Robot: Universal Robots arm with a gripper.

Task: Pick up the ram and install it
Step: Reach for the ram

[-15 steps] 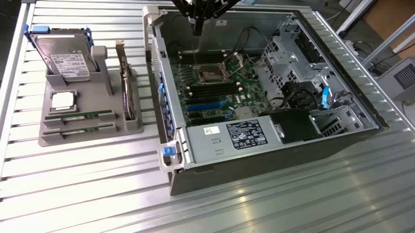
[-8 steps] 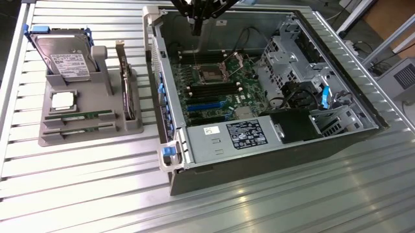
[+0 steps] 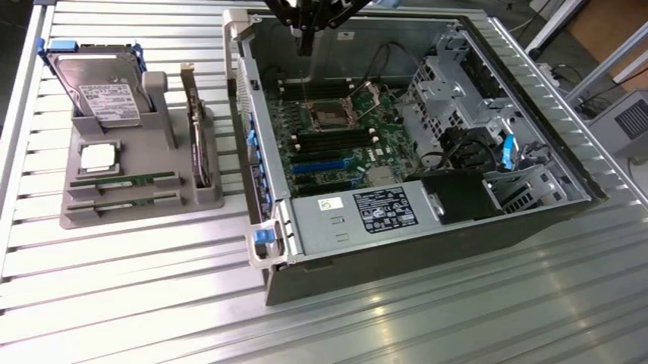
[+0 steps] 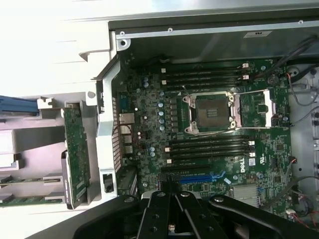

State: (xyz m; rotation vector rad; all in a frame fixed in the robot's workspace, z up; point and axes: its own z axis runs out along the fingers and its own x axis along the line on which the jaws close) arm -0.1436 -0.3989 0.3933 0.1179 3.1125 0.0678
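Note:
Two ram sticks lie in the grey holder point(image 3: 81, 216) at the exterior view's left: one ram point(image 3: 130, 182) and, just in front of it, a second one point(image 3: 127, 199). Both are slim green boards. In the wrist view a green strip of ram point(image 4: 15, 200) peeks in at the frame's edge. My gripper point(image 3: 303, 50) hangs above the open computer case point(image 3: 405, 235), over the motherboard's rear part, far from the holder. Its black fingers point(image 4: 164, 209) meet with nothing between them; the gripper point(image 4: 172, 195) is shut. Empty black memory slots point(image 4: 209, 147) flank the bare CPU socket point(image 4: 212, 112).
The holder also carries a hard drive point(image 3: 102, 95), a square silver CPU point(image 3: 99, 155) and an upright expansion card point(image 3: 199, 144). Inside the case are a power supply point(image 3: 369, 212), drive cages point(image 3: 456, 83) and loose cables point(image 3: 390, 61). The case's tall walls ring the motherboard.

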